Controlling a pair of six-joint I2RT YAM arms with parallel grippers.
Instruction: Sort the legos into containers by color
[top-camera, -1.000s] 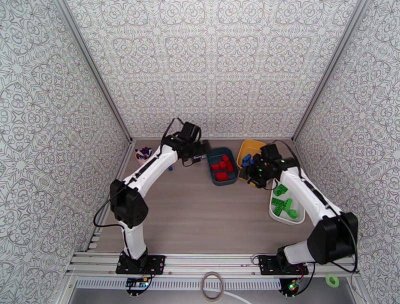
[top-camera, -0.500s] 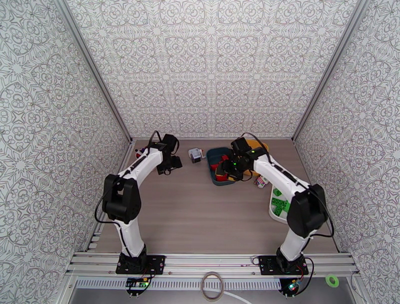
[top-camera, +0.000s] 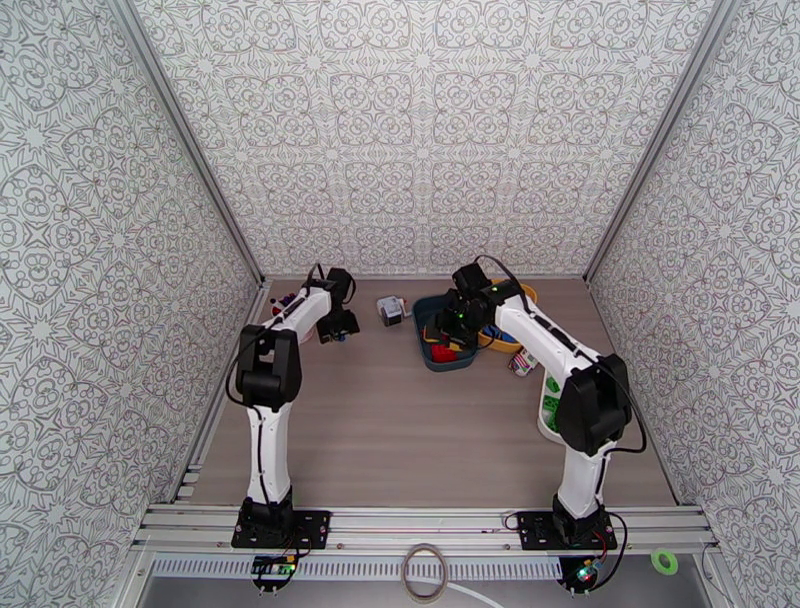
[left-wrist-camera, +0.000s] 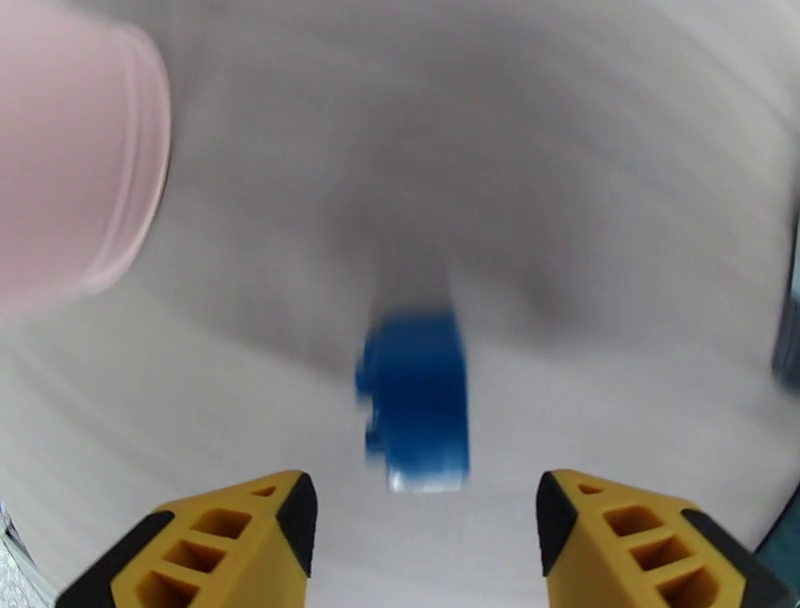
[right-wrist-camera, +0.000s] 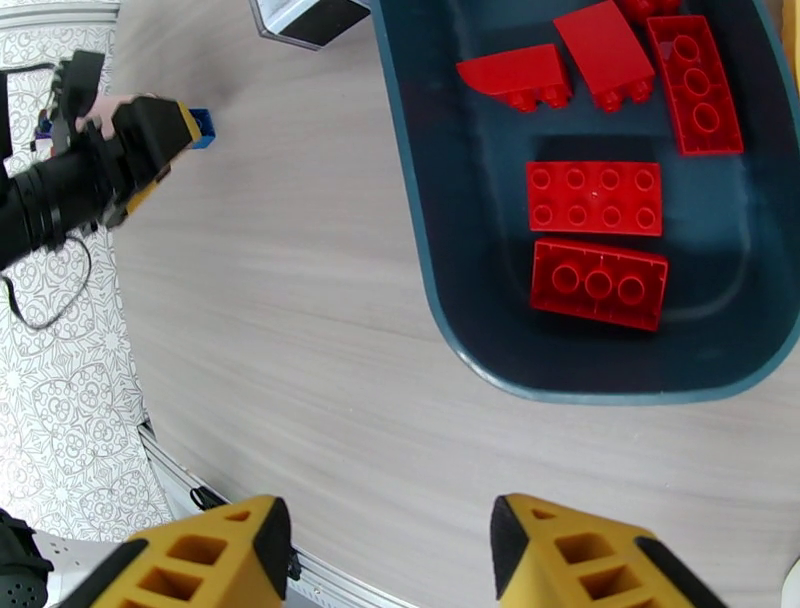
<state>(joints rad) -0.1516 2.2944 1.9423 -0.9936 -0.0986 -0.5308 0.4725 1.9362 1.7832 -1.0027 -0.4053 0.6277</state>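
A blue lego (left-wrist-camera: 418, 405) lies on the table just ahead of my left gripper (left-wrist-camera: 425, 520), whose yellow fingers stand apart on either side, open; that view is blurred. From above, the left gripper (top-camera: 338, 325) is low over this lego (top-camera: 341, 337) beside the pink cup. My right gripper (right-wrist-camera: 390, 545) hangs open over the near rim of the dark teal container (right-wrist-camera: 420, 250), which holds several red legos (right-wrist-camera: 597, 198). From above, the right gripper (top-camera: 447, 335) covers part of the teal container (top-camera: 440, 365). The yellow container (top-camera: 512, 345) and the white container (top-camera: 548, 415) with green legos sit to the right.
A pink cup (left-wrist-camera: 70, 150) with pens stands close on the left of the blue lego, near the left wall. A white-grey cube gadget (top-camera: 392, 311) sits between the arms. A small mixed-colour item (top-camera: 520, 362) lies between the containers.
My left arm drew back from near the teal container to the blue lego by the pink cup. My right arm swung left from the yellow and white containers to above the teal one.
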